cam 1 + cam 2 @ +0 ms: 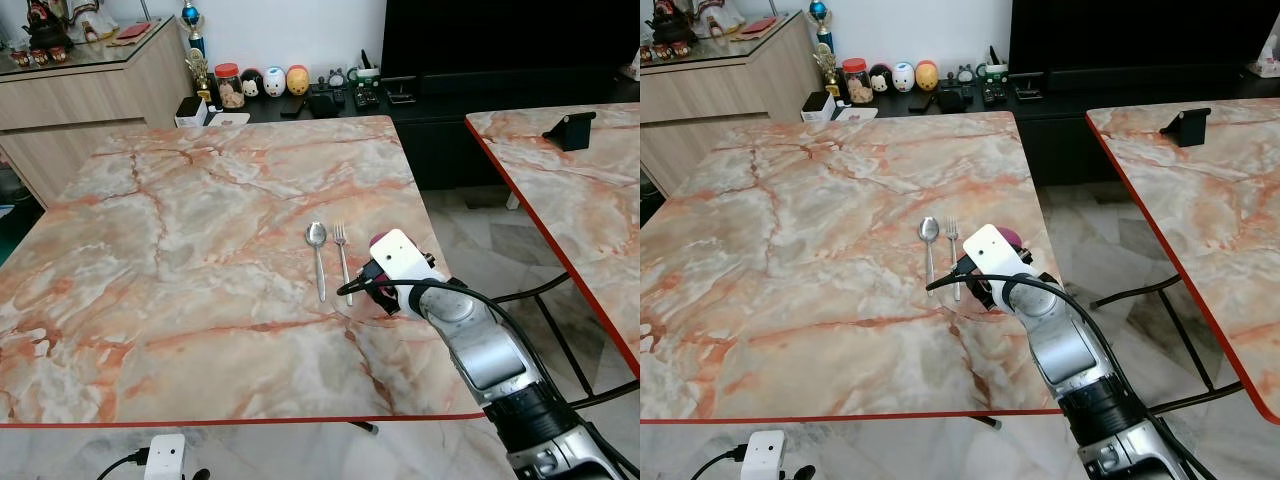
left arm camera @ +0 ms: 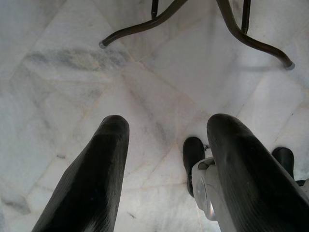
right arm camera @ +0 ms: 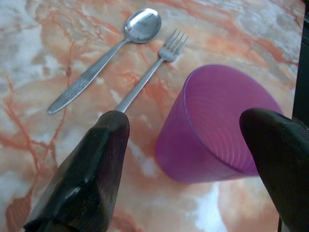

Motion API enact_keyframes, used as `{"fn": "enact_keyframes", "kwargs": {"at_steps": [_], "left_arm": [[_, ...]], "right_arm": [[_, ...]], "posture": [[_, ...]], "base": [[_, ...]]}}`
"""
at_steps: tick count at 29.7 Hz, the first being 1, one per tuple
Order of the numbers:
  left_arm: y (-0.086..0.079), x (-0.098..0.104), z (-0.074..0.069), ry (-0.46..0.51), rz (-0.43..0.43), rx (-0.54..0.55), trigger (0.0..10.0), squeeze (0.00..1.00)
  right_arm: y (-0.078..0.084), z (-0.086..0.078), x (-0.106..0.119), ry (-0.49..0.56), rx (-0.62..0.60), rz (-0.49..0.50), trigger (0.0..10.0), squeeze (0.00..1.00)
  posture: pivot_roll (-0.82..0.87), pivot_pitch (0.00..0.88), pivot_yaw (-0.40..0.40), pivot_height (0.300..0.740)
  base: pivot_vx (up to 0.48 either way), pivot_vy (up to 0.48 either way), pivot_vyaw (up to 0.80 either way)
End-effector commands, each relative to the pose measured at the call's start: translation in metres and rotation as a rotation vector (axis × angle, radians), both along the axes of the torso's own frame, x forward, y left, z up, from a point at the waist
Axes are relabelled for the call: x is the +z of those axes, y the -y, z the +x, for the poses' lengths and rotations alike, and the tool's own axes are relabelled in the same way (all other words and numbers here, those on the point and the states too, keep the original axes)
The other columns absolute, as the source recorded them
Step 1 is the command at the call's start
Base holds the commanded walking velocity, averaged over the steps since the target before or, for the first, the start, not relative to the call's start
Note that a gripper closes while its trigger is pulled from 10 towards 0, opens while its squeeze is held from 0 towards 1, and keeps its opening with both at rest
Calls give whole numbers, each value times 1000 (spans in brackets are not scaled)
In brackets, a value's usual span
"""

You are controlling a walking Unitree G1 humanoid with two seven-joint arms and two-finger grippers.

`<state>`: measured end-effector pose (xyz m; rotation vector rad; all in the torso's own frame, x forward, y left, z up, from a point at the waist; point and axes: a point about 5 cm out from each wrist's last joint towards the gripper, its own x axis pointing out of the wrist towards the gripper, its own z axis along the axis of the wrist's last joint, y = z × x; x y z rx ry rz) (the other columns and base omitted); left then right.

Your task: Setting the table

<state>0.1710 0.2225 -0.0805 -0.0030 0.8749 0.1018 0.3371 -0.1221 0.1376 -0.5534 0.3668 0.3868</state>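
- The right hand [image 3: 188,169] stood spread and released around the translucent purple ribbed plastic cup [image 3: 212,125], which sat upright on the orange-veined marble bench [image 1: 180,260], lower right of centre.
- The steel fork [image 3: 145,77] lay just beside one finger; a careless withdrawal might nudge it or tip the cup.
- The steel spoon [image 3: 106,53] lay beside the fork.
- The left hand [image 2: 164,174] hung open over pale marble floor [image 2: 58,87].

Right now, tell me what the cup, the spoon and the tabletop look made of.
Cup: translucent purple plastic, probably; light passes through its ribbed wall. Spoon: polished metal, likely steel; mirror-bright bowl. Tabletop: glossy marble look, orange veining, red edge; possibly laminate.
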Motion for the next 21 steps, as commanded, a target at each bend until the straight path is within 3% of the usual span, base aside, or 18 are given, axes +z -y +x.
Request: {"fn": "enact_keyframes", "kwargs": {"at_steps": [1, 12, 13, 14, 16, 17, 18, 19, 20, 21], "left_arm": [[-2, -2, -5, -28, 4, 1, 10000, 0], [-2, -2, -5, -29, 3, 4, 10000, 0], [-2, -2, -5, -29, 3, 4, 10000, 0], [-1, -2, -5, -29, 2, 4, 10000, 0], [-1, -2, -5, -29, 1, 4, 10000, 0], [-1, -2, -5, -29, 1, 4, 10000, 0], [-1, -2, -5, -29, 1, 4, 10000, 0], [-1, -2, -5, -29, 1, 4, 10000, 0], [-1, -2, -5, -29, 1, 4, 10000, 0], [-1, -3, -5, -29, 1, 4, 10000, 0]], "right_arm": [[-1, 4, 4, 17, -10, 16, 10000, 0], [-7, 9, 0, -1, -3, 29, 10000, 0], [-7, 10, 0, -1, -3, 29, 8039, 0], [-7, 10, -1, -1, -2, 28, 4824, 0], [-8, 11, -1, 0, -1, 28, 3020, 0], [-7, 12, -1, 2, -3, 26, 3333, 0], [-7, 12, -1, 3, -3, 21, 7725, 0], [-7, 12, -1, 4, -3, 20, 7725, 0], [-7, 13, -1, 1, -4, 21, 10000, 0], [-7, 13, -1, 0, -8, 21, 10000, 0]], "posture": [[-90, 0, 85, 740], [-84, 0, 81, 740], [-85, 0, 81, 740], [-85, 0, 79, 740], [-85, 0, 79, 740], [-83, 0, 78, 740], [-83, 0, 78, 740], [-83, 0, 78, 740], [-83, 0, 78, 740], [-83, 0, 78, 740]], "base": [[0, 0, 0], [0, 0, 0], [0, 0, 0], [0, 0, 0], [0, 0, 0], [0, 0, 0], [0, 0, 0], [0, 0, 0], [0, 0, 0], [0, 0, 0]]}}
